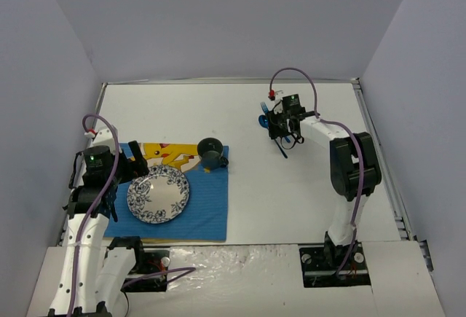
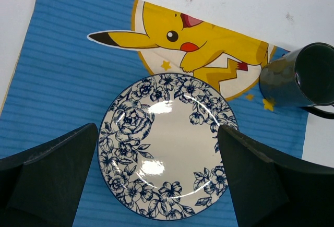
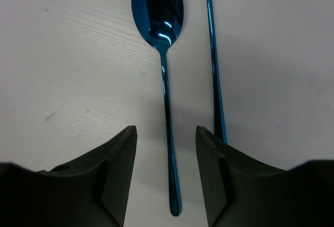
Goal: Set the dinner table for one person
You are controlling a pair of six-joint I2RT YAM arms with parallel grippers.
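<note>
The dinner table [image 1: 291,193] is a white top. Its setting is gathered on the left, and the cutlery lies well apart, out on bare surface just right of centre. The blue Pikachu placemat [image 2: 52,81] lies in front of the left arm. The floral blue-and-white plate [image 2: 167,148] sits on the mat's middle, just below the cartoon, and the dark mug [image 2: 300,75] is at the mat's far right edge.

The left gripper [image 2: 157,130] hovers over the plate with its fingers spread wide, though narrower than the plate as seen from the wrist, and holds nothing.

The step in hand looks like the right arm's pickup of the blue spoon [image 3: 163,81]. The right gripper [image 3: 166,133] is parted moderately and empty. One finger is on each side of the spoon's handle, and the bowl points away from the wrist.

A second blue utensil [image 3: 214,70] lies just beside the spoon and nearly parallel to it. Its head is cut off by the frame, so it may be a fork or a knife. Its handle runs close to the finger on that side of the wrist view.

To do this well:
- Shift slightly away from that neighbour so the finger comes down in the gap between the two handles and not on the second one.
- Come straight down until the tips meet the tabletop, since the handle is thin and lies flat.
- Close on the handle near its middle so the spoon does not tip when lifted.
- Carry it to the mat on the plate's right side, clear of the mug.
</note>
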